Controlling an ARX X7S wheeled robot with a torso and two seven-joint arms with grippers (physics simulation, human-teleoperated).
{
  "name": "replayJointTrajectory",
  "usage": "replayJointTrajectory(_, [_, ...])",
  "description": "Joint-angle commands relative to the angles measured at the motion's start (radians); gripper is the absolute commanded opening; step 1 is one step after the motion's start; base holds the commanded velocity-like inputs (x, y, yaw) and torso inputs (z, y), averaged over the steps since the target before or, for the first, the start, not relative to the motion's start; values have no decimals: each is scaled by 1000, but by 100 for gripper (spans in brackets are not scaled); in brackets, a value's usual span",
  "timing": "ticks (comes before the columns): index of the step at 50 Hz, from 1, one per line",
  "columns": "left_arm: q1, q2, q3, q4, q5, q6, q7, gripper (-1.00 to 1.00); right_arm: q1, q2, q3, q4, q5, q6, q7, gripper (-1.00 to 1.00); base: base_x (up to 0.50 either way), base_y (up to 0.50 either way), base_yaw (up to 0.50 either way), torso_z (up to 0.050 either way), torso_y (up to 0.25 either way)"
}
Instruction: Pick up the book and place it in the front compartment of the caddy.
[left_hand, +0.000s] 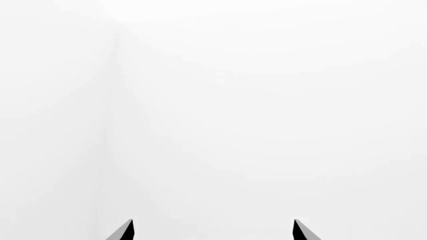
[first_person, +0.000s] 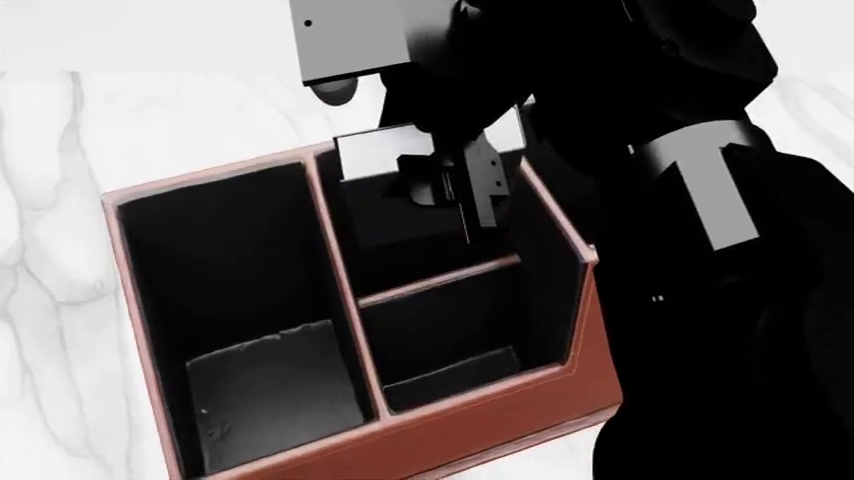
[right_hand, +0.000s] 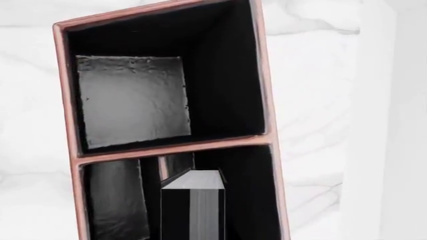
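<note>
Placement step in hand. Right gripper (first_person: 461, 195) clamped on thin black-covered book with white page edges (right_hand: 192, 206), held upright just above reddish-brown leather-look caddy (first_person: 587, 345), over its black-lined front compartment (first_person: 414, 235). Next: lower straight in, then release. Left gripper (left_hand: 213, 231) spread, empty.

A white marble tabletop (first_person: 54, 250) with faint grey veins fills the scene — pale, evenly lit, with no hard shadows. In the right wrist view a plain white wall (right_hand: 393, 100) rises beside the marble. The left wrist view shows only blank white surfaces — nothing more can be made out there.
</note>
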Motion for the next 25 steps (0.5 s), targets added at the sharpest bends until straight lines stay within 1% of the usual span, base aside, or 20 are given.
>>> replayJointTrajectory(1, [3, 14, -17, -2, 19, 19, 22, 100, 9, -20, 56, 0, -21, -7, -7, -100, 0, 0, 0, 0, 0])
replayJointTrajectory(4, [5, 12, -18, -1, 18, 19, 22, 100, 8, -20, 54, 0, -22, -7, -4, -100, 0, 0, 0, 0, -40])
replayJointTrajectory(10, [10, 11, -17, 2, 19, 25, 22, 100, 5, -21, 56, 0, -21, -8, 1, -100, 0, 0, 0, 0, -220])
replayJointTrajectory(21, [16, 13, -30, 0, 3, 29, 17, 100, 4, -23, 57, 0, -21, -8, 5, -100, 0, 0, 0, 0, -3])
replayJointTrajectory(25, [11, 6, -18, 2, 17, 27, 19, 100, 5, -23, 58, 0, -21, -6, 4, -100, 0, 0, 0, 0, 0])
